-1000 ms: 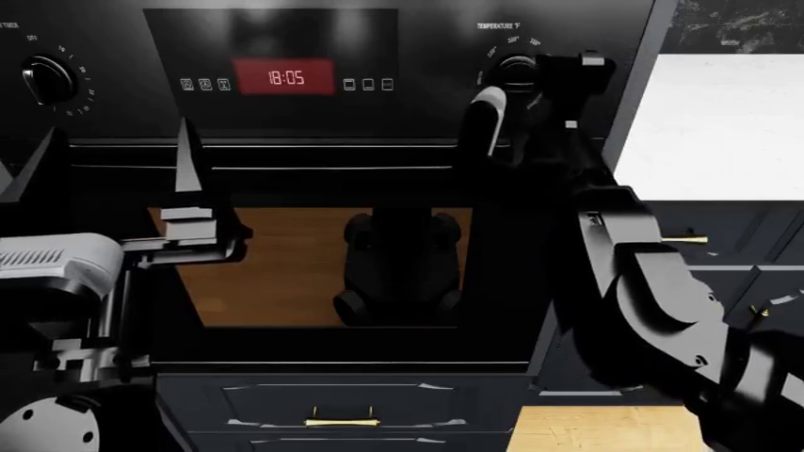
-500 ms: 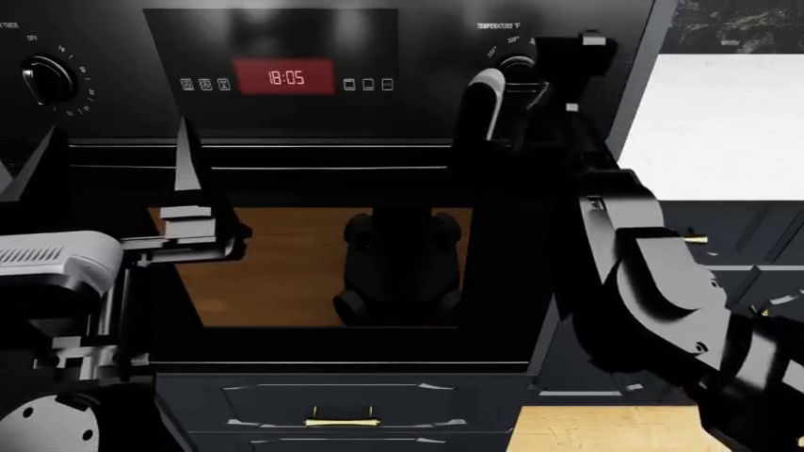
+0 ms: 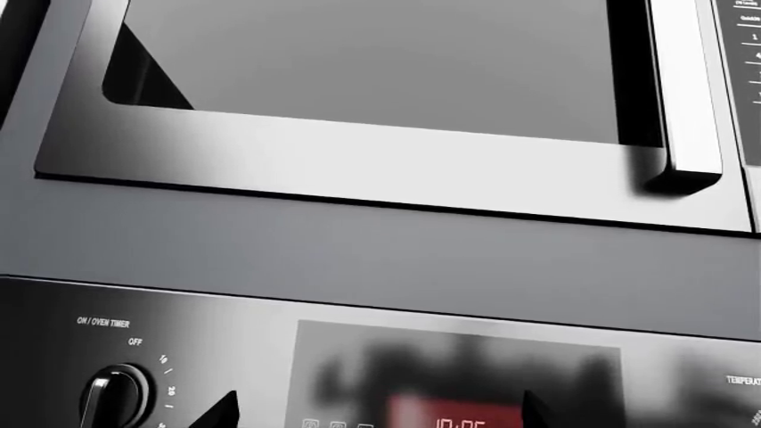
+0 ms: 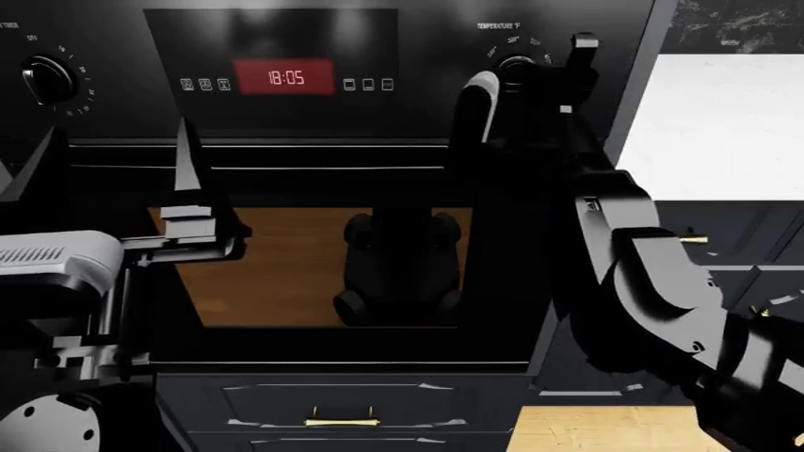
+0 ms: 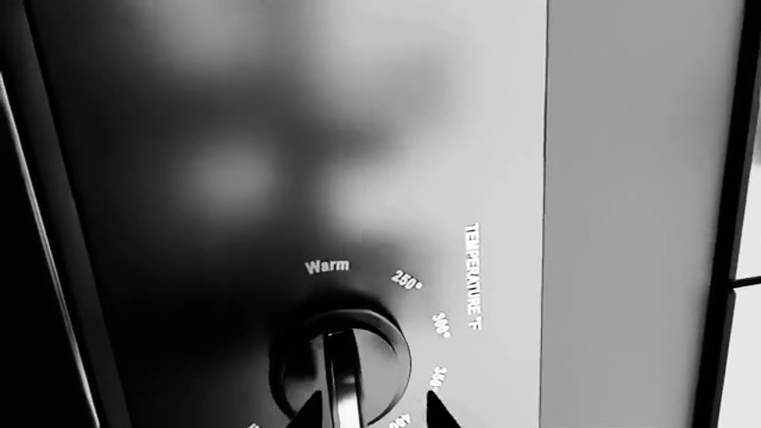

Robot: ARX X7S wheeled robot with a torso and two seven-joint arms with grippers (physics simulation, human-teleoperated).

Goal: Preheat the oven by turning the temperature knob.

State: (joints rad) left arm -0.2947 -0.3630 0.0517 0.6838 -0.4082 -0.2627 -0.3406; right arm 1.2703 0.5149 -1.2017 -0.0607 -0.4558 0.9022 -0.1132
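Straddling the temperature knob [image 5: 341,364] on the oven [image 4: 415,169], right gripper [image 5: 371,408] fingers spread for turning; left gripper [image 4: 113,160] spread, idle.

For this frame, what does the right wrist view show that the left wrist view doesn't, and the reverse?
Only the right wrist view shows the temperature knob up close, its Warm and 250 marks, and the right gripper at the knob. Only the left wrist view shows the timer knob, the red clock and the microwave door above. Both show the oven control panel and part of the temperature label.
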